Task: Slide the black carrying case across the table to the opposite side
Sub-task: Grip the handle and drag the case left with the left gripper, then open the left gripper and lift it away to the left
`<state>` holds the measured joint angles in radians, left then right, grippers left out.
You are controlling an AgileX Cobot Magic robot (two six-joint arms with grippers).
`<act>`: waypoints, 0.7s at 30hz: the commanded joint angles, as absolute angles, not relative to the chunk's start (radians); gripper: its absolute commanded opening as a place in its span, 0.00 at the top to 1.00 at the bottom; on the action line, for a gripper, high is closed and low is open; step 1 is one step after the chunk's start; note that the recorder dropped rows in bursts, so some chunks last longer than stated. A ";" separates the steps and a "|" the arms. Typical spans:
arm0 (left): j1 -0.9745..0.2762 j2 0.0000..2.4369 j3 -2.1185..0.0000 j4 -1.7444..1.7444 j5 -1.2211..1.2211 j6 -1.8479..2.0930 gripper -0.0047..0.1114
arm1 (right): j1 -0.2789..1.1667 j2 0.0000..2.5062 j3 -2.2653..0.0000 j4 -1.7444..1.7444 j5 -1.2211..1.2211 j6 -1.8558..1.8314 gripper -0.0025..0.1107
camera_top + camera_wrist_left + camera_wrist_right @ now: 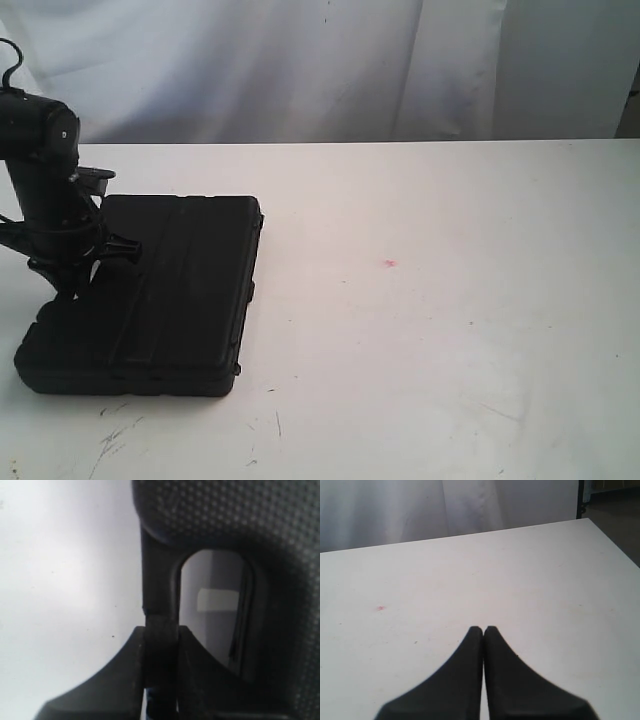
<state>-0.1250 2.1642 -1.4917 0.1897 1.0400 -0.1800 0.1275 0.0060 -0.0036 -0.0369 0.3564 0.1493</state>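
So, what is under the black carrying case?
The black carrying case lies flat on the white table. The tabletop shows along its edges, but the part directly beneath is covered by the case itself.

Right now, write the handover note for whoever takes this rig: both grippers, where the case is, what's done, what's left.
Left gripper: shut on the handle of the black carrying case.
Right gripper: shut, holding nothing, over bare table; not seen in the exterior view.
Case: lying flat on the left side of the table in the exterior view, well left of the pink spot.
Done: the handle is gripped.
Left: slide the case the last bit further to the left side, then let go. The path looks free of other things.
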 commanded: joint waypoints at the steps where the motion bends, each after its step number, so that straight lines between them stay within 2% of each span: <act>1: -0.096 2.140 -1.493 0.214 1.056 -0.179 0.96 | 0.120 0.000 0.000 -0.036 0.351 0.145 0.98; 13: -0.091 2.140 -1.493 0.194 1.047 -0.153 0.95 | 0.120 0.000 0.000 -0.036 0.351 0.145 0.98; 15: -0.091 2.140 -1.493 0.194 1.047 -0.153 0.88 | 0.120 0.000 0.000 -0.036 0.351 0.145 0.98; 18: -0.091 2.117 -1.493 0.194 1.043 -0.157 0.60 | 0.120 0.000 0.000 -0.036 0.351 0.145 0.98; 20: -0.091 2.092 -1.495 0.194 1.038 -0.161 0.48 | 0.120 0.000 0.000 -0.036 0.351 0.145 0.98; 21: -0.091 2.084 -1.495 0.191 1.038 -0.162 0.47 | 0.120 0.000 0.000 -0.036 0.351 0.145 0.98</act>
